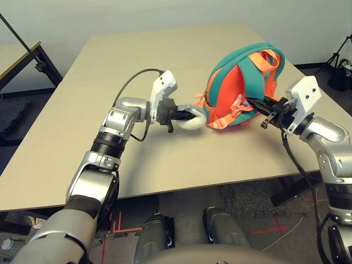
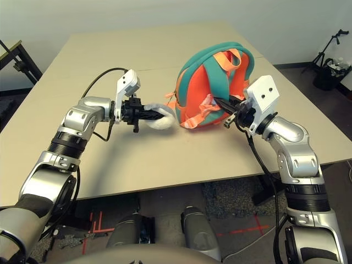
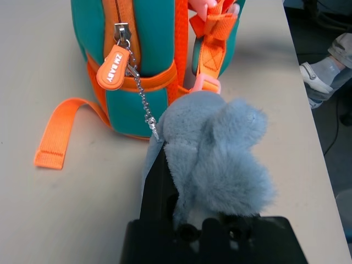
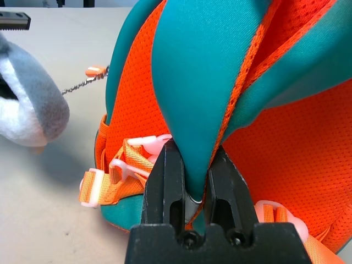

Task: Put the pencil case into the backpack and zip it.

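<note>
Broad beige tabletop [image 1: 82,110] under everything. Standing near its middle: small teal-and-orange backpack [image 1: 242,88], orange mesh back panel and straps facing the camera, upright between the two sets of fingers.

Left arm bent in from the side, forearm roughly level, left gripper [image 1: 184,115] aimed across toward the bag's near lower edge and clamped on the grey-and-white plush fin-like piece [image 3: 220,154], which bulges out past the black fingertips. Right arm reaching in from the other side, right gripper [image 4: 193,181] about level, fingers pinched tight on a teal fabric flap [image 4: 203,82] of the bag.

Seen from the left wrist alone: closed zip line with an orange rubber pull tab [image 3: 113,67], a thin metal bead chain [image 3: 142,102] hanging from it to just beside the fingers, and a loose orange strap end [image 3: 55,137] lying flat on the table. Seen from the right wrist alone: pale pink plastic buckles [image 4: 148,146] beside the left finger.

White pencil case nowhere to be made out around either set of fingers; bag interior hidden.
</note>
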